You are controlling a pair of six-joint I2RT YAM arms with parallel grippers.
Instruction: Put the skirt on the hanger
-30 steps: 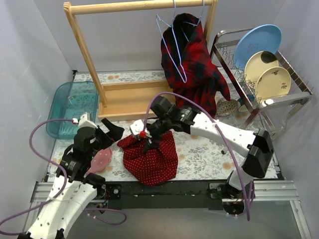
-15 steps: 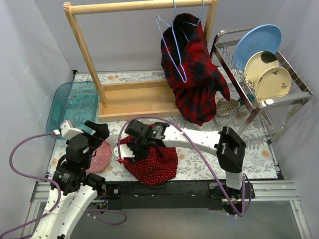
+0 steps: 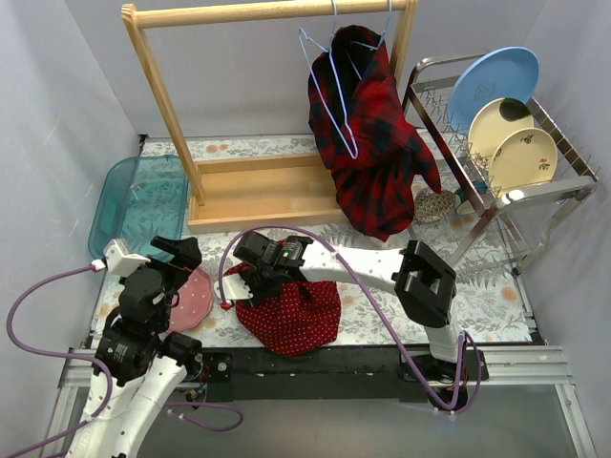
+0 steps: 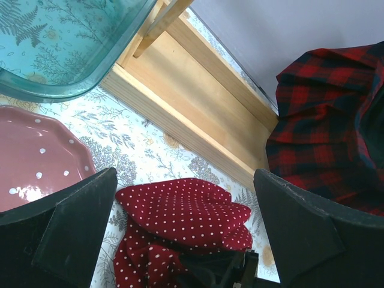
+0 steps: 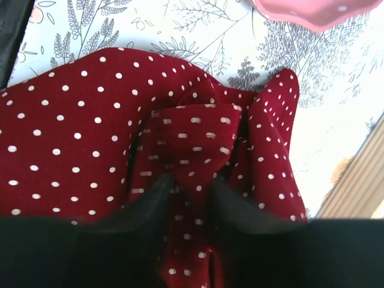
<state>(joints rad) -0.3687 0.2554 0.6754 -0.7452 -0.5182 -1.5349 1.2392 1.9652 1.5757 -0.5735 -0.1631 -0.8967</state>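
The right gripper (image 5: 191, 183) was closed on a raised fold of the skirt (image 5: 72, 132). The skirt lay bunched on the table (image 3: 382, 305), lower centre in the top view; its long axis could not be told. The left gripper (image 4: 185, 174) stood wide open and empty, near the pink plate (image 4: 36, 156). The rack (image 3: 535, 191), upper right, held three plates (image 3: 495, 86). The hanger (image 3: 326, 95) hung from the rail (image 3: 267, 11).

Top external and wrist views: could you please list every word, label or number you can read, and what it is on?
None: no readable text shows on the polka-dot skirt, the wooden rack, the racked plates or anything else in view.
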